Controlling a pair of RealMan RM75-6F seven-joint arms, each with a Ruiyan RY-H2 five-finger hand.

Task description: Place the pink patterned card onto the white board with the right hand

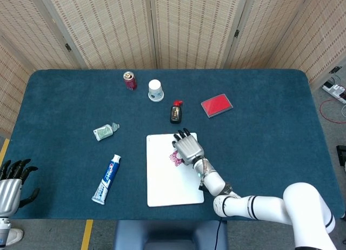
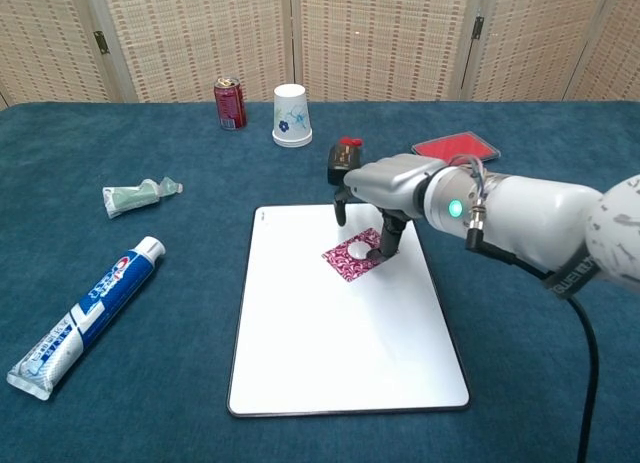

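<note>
Now the right robot hand [image 2: 375, 198] is reaching in from the right of the chest view and hanging over the pink patterned card [image 2: 352, 260], its dark fingers [image 2: 388, 235] curled downward with the tips coming down on the card's right part; a pale thumb pad is sitting on or just above the card, and whether the card is actually being pinched cannot be told. In the head view the same robot hand [image 1: 186, 146] is covering most of the card [image 1: 174, 159], leaving only a sliver showing at its lower left. The card is lying flat on the upper half of the white board [image 2: 300, 353], which is resting at the centre of the dark blue surface [image 2: 120, 403].

At the far lower left of the head view, the left robot hand [image 1: 12, 185] is idling over the near left corner of the surface, fingers spread and gripping nothing.

Across the top of the frame a red soda can [image 2: 229, 103] and a white paper cup [image 2: 291, 114] are standing side by side, with a small black bottle with a red cap [image 2: 342, 163] just above the board and a red flat case [image 2: 456, 151] to the upper right. To the left, a crumpled green tube [image 2: 135, 196] and a blue-and-white toothpaste tube [image 2: 85, 315] are lying well apart from the board.
</note>
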